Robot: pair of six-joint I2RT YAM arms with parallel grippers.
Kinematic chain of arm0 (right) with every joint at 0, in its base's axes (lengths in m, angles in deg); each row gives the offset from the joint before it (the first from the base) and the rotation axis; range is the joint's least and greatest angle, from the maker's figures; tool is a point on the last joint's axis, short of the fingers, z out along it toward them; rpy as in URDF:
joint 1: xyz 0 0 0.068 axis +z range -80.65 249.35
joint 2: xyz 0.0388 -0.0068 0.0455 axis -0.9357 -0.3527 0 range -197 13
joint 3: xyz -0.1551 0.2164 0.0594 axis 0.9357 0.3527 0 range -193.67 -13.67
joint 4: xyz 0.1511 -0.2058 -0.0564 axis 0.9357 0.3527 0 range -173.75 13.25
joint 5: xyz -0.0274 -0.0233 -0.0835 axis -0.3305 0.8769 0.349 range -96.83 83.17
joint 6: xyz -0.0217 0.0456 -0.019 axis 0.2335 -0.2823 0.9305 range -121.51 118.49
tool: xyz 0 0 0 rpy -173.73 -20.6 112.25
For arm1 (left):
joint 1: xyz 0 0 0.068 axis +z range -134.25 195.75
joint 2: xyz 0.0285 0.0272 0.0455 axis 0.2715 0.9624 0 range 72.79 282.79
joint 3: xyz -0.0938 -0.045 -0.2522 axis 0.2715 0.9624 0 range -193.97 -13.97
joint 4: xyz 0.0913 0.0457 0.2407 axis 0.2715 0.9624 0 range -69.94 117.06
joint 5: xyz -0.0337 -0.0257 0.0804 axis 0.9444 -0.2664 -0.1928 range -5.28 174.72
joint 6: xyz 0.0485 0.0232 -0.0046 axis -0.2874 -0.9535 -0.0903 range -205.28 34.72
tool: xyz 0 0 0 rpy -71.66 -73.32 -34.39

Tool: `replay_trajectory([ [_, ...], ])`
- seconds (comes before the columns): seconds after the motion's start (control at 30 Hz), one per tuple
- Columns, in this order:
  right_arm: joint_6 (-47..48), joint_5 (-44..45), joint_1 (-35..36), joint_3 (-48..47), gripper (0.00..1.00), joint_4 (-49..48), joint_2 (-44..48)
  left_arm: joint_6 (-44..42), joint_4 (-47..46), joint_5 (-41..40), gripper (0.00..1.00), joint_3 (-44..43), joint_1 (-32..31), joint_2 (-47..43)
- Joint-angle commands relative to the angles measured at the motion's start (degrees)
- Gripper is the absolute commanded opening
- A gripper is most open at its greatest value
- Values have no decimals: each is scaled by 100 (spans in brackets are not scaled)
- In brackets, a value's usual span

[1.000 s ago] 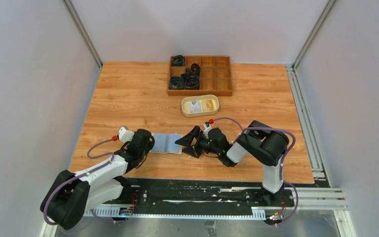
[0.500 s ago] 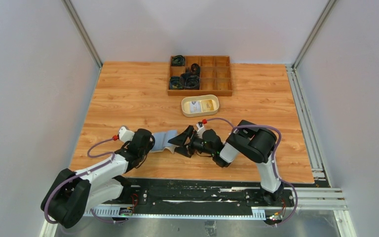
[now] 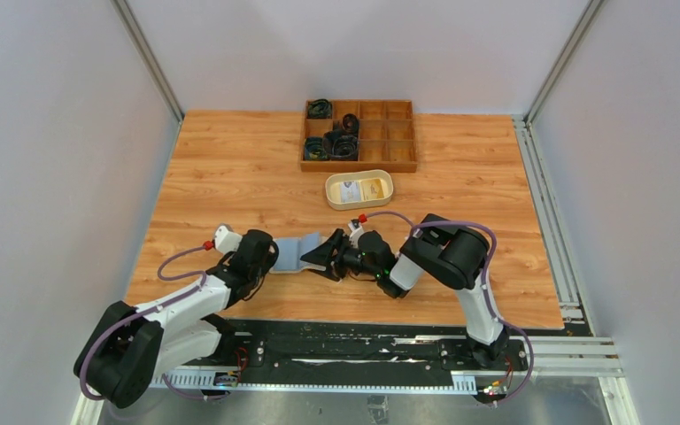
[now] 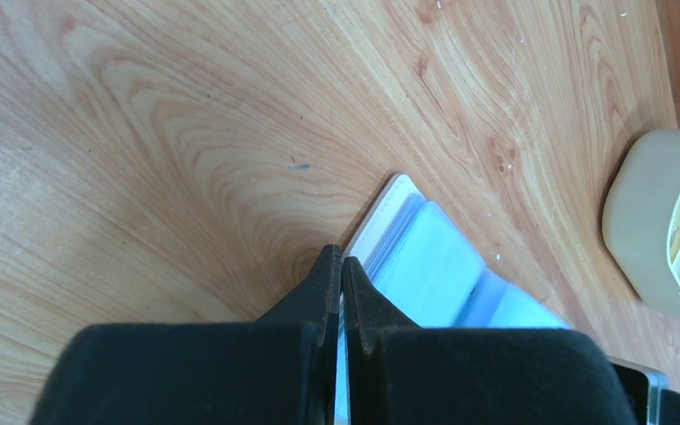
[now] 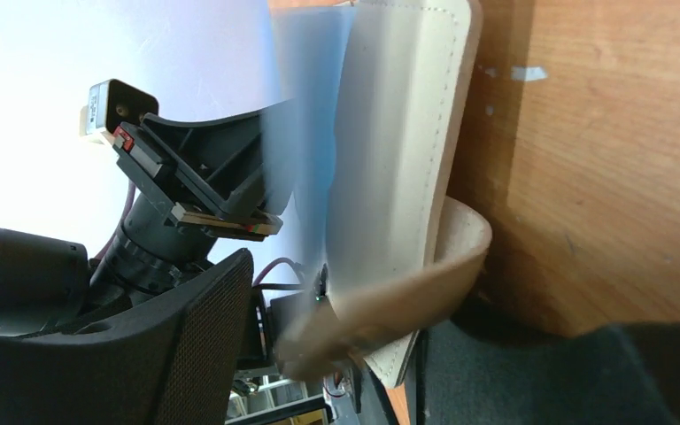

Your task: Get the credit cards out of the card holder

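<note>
The beige card holder (image 3: 299, 252) lies open between my two grippers near the table's front. My left gripper (image 3: 271, 258) is shut on its left edge; in the left wrist view the fingertips (image 4: 341, 262) pinch a thin pale sheet of the card holder (image 4: 425, 266). My right gripper (image 3: 323, 257) is open around the holder's right end, which is tilted up. In the right wrist view the card holder (image 5: 398, 133) stands between the spread fingers (image 5: 186, 345), its tab curling over. A blue plastic pocket shows along its inner side.
A cream oval dish (image 3: 329, 190) with small items stands behind the grippers and shows in the left wrist view (image 4: 646, 230). A wooden compartment tray (image 3: 359, 166) with black coils is at the back. The left arm (image 5: 177, 204) faces the right wrist camera closely.
My right gripper has moved left onto the card holder's right end, and that half has lifted and folded up. The left gripper has stayed shut at the left edge.
</note>
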Motion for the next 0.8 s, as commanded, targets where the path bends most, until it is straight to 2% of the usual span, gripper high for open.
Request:
replay_trajectory([
  [0.0,443,129,37,430,62,1887,-450,-95,140,-53,0,-81,-14,-22],
  [0.2,725,317,-87,553,55,2189,-134,-250,341,-141,0,-59,-14,-186],
  [0.37,807,352,-161,553,41,2243,-115,-458,427,-114,0,-71,-14,-218],
  [0.5,847,388,-243,546,35,2224,-160,-627,326,-14,0,-46,-14,-180],
  [0.57,916,385,-317,524,25,2172,-199,-748,200,99,0,-34,-14,-113],
  [0.63,1019,294,-414,474,3,2125,-226,-893,69,259,0,-57,-14,6],
  [0.73,1030,203,-539,527,0,1935,-219,-1088,-6,537,1,-109,-14,207],
  [0.77,1012,217,-581,582,0,1863,-206,-1094,-31,627,5,-112,-14,245],
])
